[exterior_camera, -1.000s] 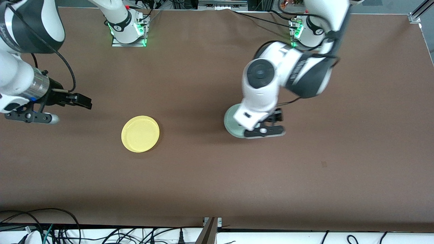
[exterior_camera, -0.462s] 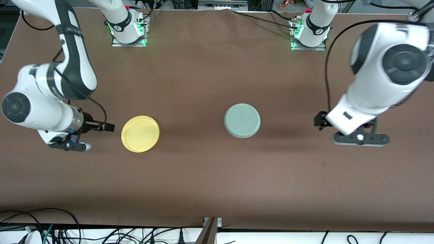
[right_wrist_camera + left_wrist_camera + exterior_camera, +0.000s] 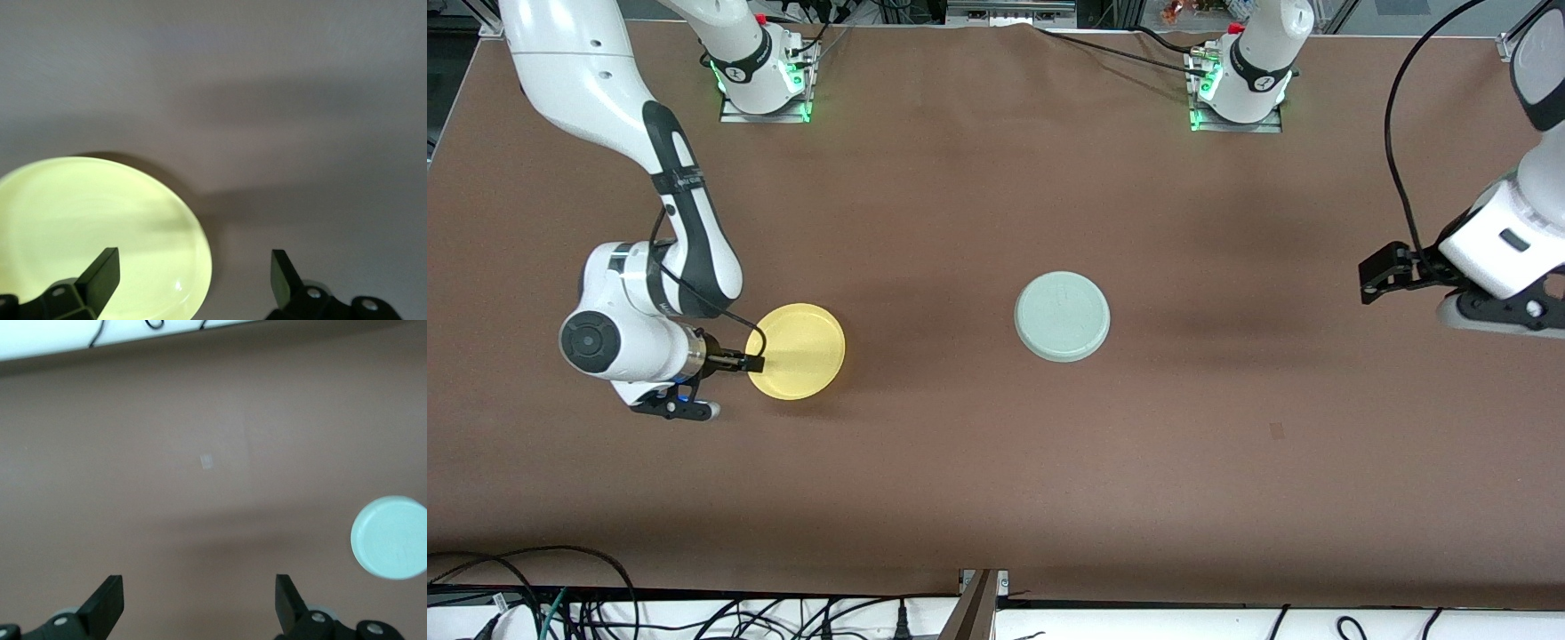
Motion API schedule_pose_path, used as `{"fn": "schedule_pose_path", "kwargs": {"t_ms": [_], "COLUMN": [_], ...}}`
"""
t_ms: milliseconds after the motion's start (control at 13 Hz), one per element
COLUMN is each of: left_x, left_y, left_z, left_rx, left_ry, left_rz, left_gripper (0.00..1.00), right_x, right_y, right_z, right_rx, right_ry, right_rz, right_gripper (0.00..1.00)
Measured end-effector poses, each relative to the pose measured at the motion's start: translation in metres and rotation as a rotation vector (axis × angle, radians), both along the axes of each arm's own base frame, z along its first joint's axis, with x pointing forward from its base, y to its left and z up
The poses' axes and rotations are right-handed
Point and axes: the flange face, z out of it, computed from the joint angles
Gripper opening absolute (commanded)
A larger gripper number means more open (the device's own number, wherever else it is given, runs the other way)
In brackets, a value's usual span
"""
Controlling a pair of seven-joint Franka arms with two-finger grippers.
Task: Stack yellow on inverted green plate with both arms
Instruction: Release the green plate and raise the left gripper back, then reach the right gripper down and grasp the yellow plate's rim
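The yellow plate [image 3: 797,350] lies upright on the brown table toward the right arm's end. It also shows in the right wrist view [image 3: 87,227]. My right gripper [image 3: 752,363] is low at the plate's rim, on the side toward the right arm's end. In its wrist view the gripper [image 3: 193,277] is open and empty, with the rim between the fingers. The green plate [image 3: 1062,316] lies upside down mid-table and shows in the left wrist view [image 3: 390,537]. My left gripper [image 3: 1375,276] is open and empty over bare table toward the left arm's end [image 3: 198,607].
The two arm bases [image 3: 763,76] [image 3: 1238,80] stand along the table's edge farthest from the front camera. Cables [image 3: 560,596] hang below the nearest edge. A small mark [image 3: 1276,431] is on the table cloth nearer the camera than the left gripper.
My left gripper left the green plate and swung toward the left arm's end of the table. My right gripper came down and across to the yellow plate's rim.
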Motion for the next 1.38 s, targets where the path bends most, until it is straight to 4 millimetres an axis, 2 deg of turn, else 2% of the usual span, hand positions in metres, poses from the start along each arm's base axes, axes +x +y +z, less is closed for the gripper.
{"fn": "schedule_pose_path", "kwargs": {"t_ms": [77, 154, 308, 385, 462, 538, 769, 923, 1000, 1154, 1385], "left_x": [-0.010, -0.022, -0.050, -0.063, -0.070, -0.073, -0.073, -0.072, -0.072, -0.072, -0.070], "left_y": [0.008, 0.016, 0.026, 0.027, 0.026, 0.024, 0.023, 0.023, 0.023, 0.024, 0.025], "left_z": [-0.003, -0.010, -0.024, -0.027, -0.026, -0.024, -0.024, -0.024, -0.024, -0.024, -0.025], "left_rx": [-0.005, -0.010, -0.009, -0.007, -0.006, -0.005, -0.005, -0.005, -0.005, -0.005, -0.005], "left_ry": [-0.045, -0.066, -0.016, 0.042, 0.073, 0.077, 0.076, 0.077, 0.076, 0.076, 0.078], "left_rz": [0.009, 0.021, 0.037, 0.040, 0.040, 0.037, 0.034, 0.033, 0.033, 0.034, 0.036], "left_gripper": [1.00, 1.00, 1.00, 1.00, 1.00, 1.00, 1.00, 1.00, 1.00, 1.00, 1.00], "right_x": [-0.005, -0.008, -0.011, -0.012, -0.013, -0.015, -0.020, -0.021, -0.022, -0.022, -0.015], "right_y": [-0.002, -0.003, -0.003, -0.002, -0.001, 0.000, 0.004, 0.007, 0.008, 0.008, 0.018], "right_z": [-0.009, -0.014, -0.017, -0.019, -0.023, -0.027, -0.036, -0.041, -0.042, -0.042, -0.025], "right_rx": [-0.002, -0.003, -0.003, -0.003, -0.004, -0.004, -0.005, -0.007, -0.007, -0.008, 0.000], "right_ry": [-0.001, -0.002, 0.000, 0.001, 0.002, 0.006, 0.023, 0.032, 0.033, 0.032, -0.001], "right_rz": [-0.001, 0.000, 0.002, 0.003, 0.004, 0.006, 0.014, 0.020, 0.021, 0.019, -0.003], "right_gripper": [0.99, 0.91, 0.90, 0.84, 0.75, 0.61, 0.38, 0.10, 0.00, 0.00, 0.00]}}
